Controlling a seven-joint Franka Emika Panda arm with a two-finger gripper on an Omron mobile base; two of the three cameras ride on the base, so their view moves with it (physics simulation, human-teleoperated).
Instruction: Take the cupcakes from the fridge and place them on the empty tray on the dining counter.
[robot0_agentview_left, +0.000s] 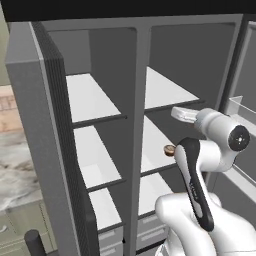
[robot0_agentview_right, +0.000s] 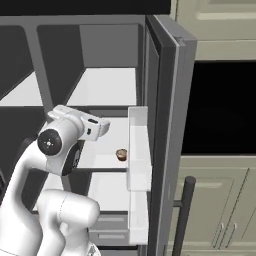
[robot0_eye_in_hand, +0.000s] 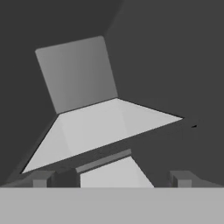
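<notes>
- White arm (robot0_agentview_left: 200, 200) rises closest to the base cameras, its wrist bent toward the open fridge (robot0_agentview_left: 140, 65).
- Fingers (robot0_eye_in_hand: 111, 178) — spread wide with nothing between them — point into the fridge, above a white shelf (robot0_eye_in_hand: 105, 127).
- One cupcake (robot0_agentview_right: 121, 154) with a brown top sits on the middle shelf of the right compartment, near its front edge, just past the arm's wrist (robot0_agentview_left: 200, 120).
- Both fridge doors stand open; the right door (robot0_agentview_right: 167, 125) carries white bins (robot0_agentview_right: 138, 150).
- Sage-green cabinets (robot0_agentview_right: 220, 200) stand right of the fridge.
</notes>
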